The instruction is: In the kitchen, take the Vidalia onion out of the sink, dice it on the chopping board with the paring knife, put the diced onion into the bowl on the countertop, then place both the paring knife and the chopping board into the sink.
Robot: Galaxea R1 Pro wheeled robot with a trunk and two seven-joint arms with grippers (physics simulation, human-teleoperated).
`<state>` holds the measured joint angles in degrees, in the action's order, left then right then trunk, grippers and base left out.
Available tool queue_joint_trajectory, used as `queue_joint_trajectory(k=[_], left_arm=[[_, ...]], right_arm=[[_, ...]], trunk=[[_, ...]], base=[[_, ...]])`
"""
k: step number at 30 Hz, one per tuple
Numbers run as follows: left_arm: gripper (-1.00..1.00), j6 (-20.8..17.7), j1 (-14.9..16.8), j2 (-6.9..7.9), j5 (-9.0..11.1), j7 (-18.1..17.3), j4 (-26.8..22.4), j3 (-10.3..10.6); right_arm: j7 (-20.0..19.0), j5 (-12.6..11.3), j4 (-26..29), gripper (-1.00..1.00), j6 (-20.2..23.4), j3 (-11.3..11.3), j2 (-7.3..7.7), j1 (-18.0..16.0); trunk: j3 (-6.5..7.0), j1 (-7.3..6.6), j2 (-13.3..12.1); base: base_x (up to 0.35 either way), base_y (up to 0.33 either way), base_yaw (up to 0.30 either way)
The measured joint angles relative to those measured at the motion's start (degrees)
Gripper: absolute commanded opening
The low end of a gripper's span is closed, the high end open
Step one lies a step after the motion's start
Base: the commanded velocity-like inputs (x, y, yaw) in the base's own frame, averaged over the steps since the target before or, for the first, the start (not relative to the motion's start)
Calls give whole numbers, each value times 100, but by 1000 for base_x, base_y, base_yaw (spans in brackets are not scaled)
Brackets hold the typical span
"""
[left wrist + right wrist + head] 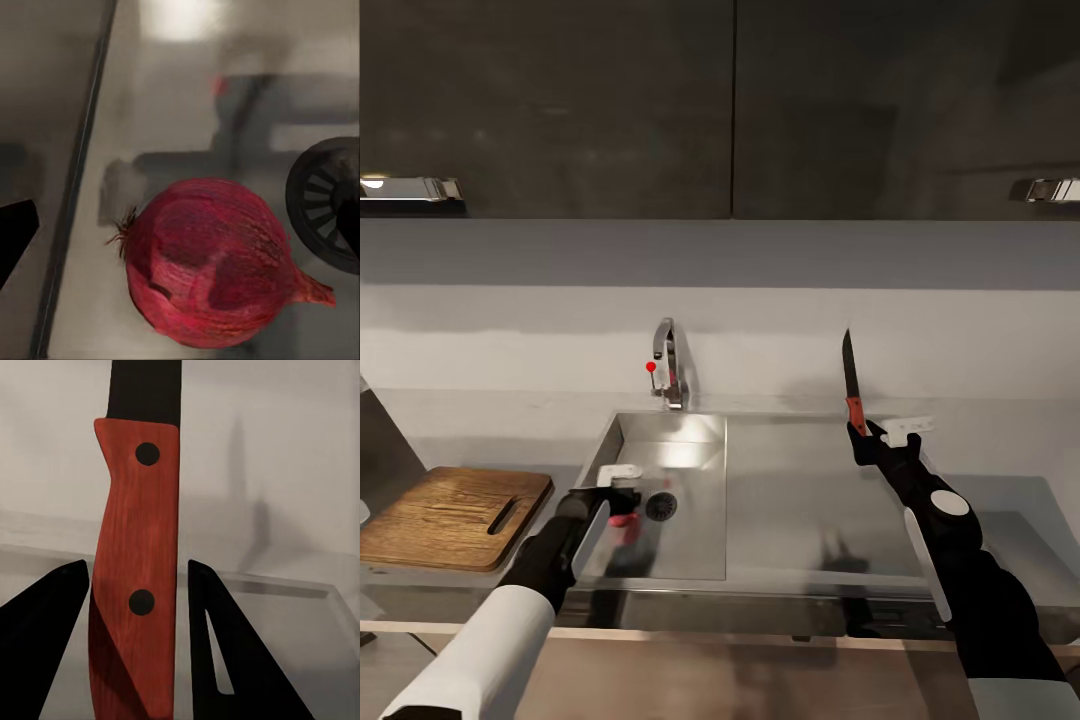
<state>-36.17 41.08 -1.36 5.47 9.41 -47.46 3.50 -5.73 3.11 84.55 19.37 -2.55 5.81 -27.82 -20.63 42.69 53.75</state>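
Note:
The red-skinned onion lies on the floor of the steel sink, beside the dark round drain. My left gripper hangs low in the basin, open, with a black fingertip clear of the onion on one side. My right gripper is raised over the countertop, shut on the red-orange handle of the paring knife, whose dark blade points straight up. The wooden chopping board rests on the counter left of the sink. The bowl is out of view.
A chrome tap with a red knob stands behind the sink against the pale wall. Dark wall cabinets hang overhead. A light wood edge runs along the counter's front.

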Motion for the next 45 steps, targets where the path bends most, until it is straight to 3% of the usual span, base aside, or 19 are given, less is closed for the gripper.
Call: queue_joint_trajectory(k=[6,25,32,45], left_arm=[[100,10,2,58,1,52,16,-4],[100,7,2,28,6,48,30,-3],[100,8,2,28,2,48,100,2],[100,10,2,0,3,48,104,3]], right_arm=[[0,0,0,-100,0,0,0,0],[0,0,0,-100,8,0,0,0],[2,0,0,-100,441,-17,0,0],[2,0,0,-100,510,-18,0,0]], trunk=[[0,0,0],[-44,0,0],[-65,0,0],[-108,0,0]], base=[[0,0,0],[0,0,0],[0,0,0],[0,0,0]])
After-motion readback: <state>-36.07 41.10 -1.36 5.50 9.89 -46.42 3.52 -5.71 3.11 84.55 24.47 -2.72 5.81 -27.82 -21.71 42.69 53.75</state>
